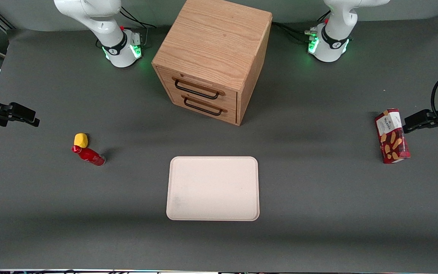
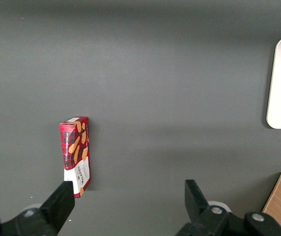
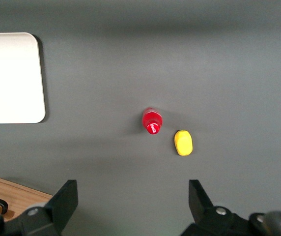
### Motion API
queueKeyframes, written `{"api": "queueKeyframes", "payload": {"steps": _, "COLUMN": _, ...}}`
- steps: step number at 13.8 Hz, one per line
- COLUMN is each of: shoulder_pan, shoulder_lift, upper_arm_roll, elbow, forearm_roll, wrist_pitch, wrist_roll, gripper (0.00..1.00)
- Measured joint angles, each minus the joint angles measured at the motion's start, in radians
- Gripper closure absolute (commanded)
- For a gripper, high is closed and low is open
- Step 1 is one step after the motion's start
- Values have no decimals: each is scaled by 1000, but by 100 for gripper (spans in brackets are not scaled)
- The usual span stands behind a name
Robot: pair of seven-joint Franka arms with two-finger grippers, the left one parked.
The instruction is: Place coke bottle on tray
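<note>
The coke bottle [image 1: 89, 155] is a small all-red bottle on the grey table, toward the working arm's end, well apart from the tray. It also shows in the right wrist view [image 3: 152, 121], seen from above with its cap toward the camera. The tray [image 1: 213, 188] is pale beige-pink and lies bare at the table's middle, nearer the front camera than the cabinet; its corner shows in the right wrist view [image 3: 13, 78]. My right gripper [image 1: 32, 118] hangs high at the working arm's end, apart from the bottle. It is open and empty in its own view [image 3: 133, 189].
A yellow rounded lump [image 1: 81, 140] sits right beside the bottle's cap, also in the right wrist view [image 3: 183, 142]. A wooden two-drawer cabinet [image 1: 213, 57] stands farther from the front camera than the tray. A red biscuit box [image 1: 392, 136] lies toward the parked arm's end.
</note>
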Motion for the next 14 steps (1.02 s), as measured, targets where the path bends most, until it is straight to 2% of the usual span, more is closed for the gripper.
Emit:
{"api": "queueKeyframes", "payload": {"steps": 6, "shoulder_pan": 0, "shoulder_lift": 0, "upper_arm_roll": 0, "elbow": 0, "forearm_roll": 0, "wrist_pitch": 0, "wrist_roll": -7, "gripper": 0}}
{"api": "queueKeyframes", "payload": {"steps": 14, "shoulder_pan": -14, "shoulder_lift": -1, "upper_arm_roll": -9, "elbow": 0, "forearm_roll": -1, "wrist_pitch": -1, "wrist_roll": -112, "gripper": 0}}
